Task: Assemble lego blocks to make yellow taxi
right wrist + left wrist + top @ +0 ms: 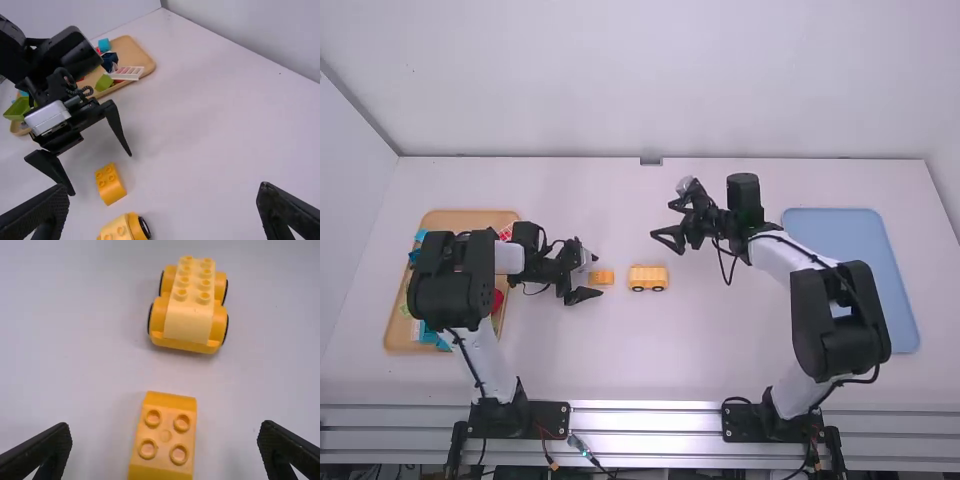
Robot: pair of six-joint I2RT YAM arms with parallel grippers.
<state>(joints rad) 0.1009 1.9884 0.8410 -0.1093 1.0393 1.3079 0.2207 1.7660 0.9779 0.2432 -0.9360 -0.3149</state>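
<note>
Just left of the yellow brick, my left gripper stands open; the brick lies on the table close to its fingertips. In the left wrist view the four-stud brick sits between the spread fingers of my left gripper, touching neither. Beyond it stands the yellow wheeled base, studs up, apart from the brick; in the high view the base is right of the brick. My right gripper is open above the table, up and right of the base; its spread fingers hold nothing.
At the far left a wooden tray holds several coloured blocks, partly under the left arm. A blue tray lies at the right, behind the right arm. Walls bound the table's far side.
</note>
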